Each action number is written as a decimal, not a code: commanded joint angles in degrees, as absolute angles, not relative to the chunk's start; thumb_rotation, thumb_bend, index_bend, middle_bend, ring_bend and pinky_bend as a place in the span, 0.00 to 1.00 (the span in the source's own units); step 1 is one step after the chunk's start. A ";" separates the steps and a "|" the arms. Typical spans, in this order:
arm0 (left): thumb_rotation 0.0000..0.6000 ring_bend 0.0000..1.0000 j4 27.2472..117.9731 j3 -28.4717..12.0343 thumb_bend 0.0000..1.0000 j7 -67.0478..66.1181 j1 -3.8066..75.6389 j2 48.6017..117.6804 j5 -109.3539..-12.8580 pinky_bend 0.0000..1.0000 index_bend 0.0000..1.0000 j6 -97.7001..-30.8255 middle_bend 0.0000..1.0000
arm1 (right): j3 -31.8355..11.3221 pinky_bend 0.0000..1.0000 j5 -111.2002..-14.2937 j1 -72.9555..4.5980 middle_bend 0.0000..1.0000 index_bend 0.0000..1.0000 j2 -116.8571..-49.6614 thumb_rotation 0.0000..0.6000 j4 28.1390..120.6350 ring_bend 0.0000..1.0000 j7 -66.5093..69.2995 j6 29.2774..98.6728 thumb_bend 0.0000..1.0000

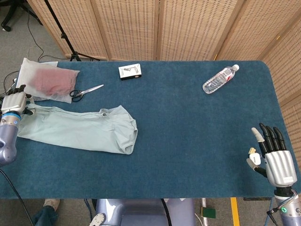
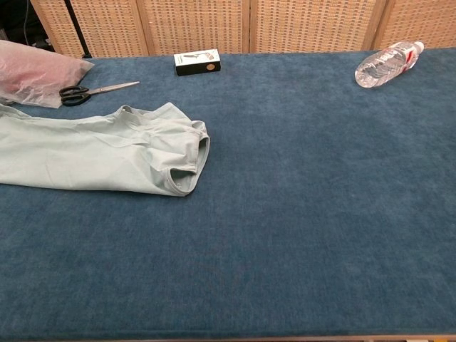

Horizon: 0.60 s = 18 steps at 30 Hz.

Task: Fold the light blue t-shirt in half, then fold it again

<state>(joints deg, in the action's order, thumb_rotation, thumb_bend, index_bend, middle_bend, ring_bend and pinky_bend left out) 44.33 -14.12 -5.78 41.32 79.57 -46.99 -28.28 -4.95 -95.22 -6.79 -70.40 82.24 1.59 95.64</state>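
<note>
The light blue t-shirt (image 1: 80, 129) lies flat on the left part of the table as a long strip, with its collar and sleeves bunched at the right end (image 2: 174, 153). My left hand (image 1: 14, 101) is at the shirt's far left end. Its thumb lies on the cloth's corner and its fingers look short and curled, but I cannot make out whether it grips the cloth. My right hand (image 1: 272, 153) hovers at the table's front right edge, far from the shirt, with its fingers spread and holding nothing. The chest view shows neither hand.
Black-handled scissors (image 1: 86, 92) and a clear bag with red cloth inside (image 1: 47, 84) lie just behind the shirt. A small black-and-white box (image 1: 130, 71) sits at the back centre, and a water bottle (image 1: 220, 79) lies at the back right. The blue table (image 1: 197, 141) is backed by wicker screens.
</note>
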 commanded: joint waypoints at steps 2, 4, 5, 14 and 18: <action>1.00 0.00 59.89 -14.78 0.49 0.18 37.54 72.18 -57.03 0.00 0.77 -37.74 0.00 | -5.13 0.00 -95.42 -6.69 0.00 0.00 -70.61 1.00 81.89 0.00 0.70 96.16 0.00; 1.00 0.00 64.89 -14.77 0.49 1.84 36.58 70.52 -60.66 0.00 0.77 -41.28 0.00 | -5.33 0.00 -95.83 -6.56 0.00 0.00 -70.88 1.00 81.41 0.00 -0.59 96.96 0.00; 1.00 0.00 66.73 -14.70 0.49 2.50 36.25 69.97 -62.10 0.00 0.77 -42.57 0.00 | -5.39 0.00 -96.05 -6.53 0.00 0.00 -71.03 1.00 81.24 0.00 -1.00 97.29 0.00; 1.00 0.00 78.96 -13.70 0.48 2.74 35.70 68.54 -71.55 0.00 0.77 -51.65 0.00 | -4.42 0.00 -97.59 -6.36 0.00 0.00 -70.69 1.00 81.44 0.00 -2.58 97.34 0.00; 1.00 0.00 81.91 -13.69 0.48 -1.37 37.19 69.95 -71.66 0.00 0.77 -52.61 0.00 | -4.06 0.00 -97.96 -6.39 0.00 0.00 -70.62 1.00 81.64 0.00 -2.78 97.02 0.00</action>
<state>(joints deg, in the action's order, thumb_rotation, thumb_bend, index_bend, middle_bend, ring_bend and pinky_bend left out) 80.56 -13.78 0.60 36.46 69.28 -71.51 -51.98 -4.06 -97.96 -6.39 -70.63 81.64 -2.77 97.01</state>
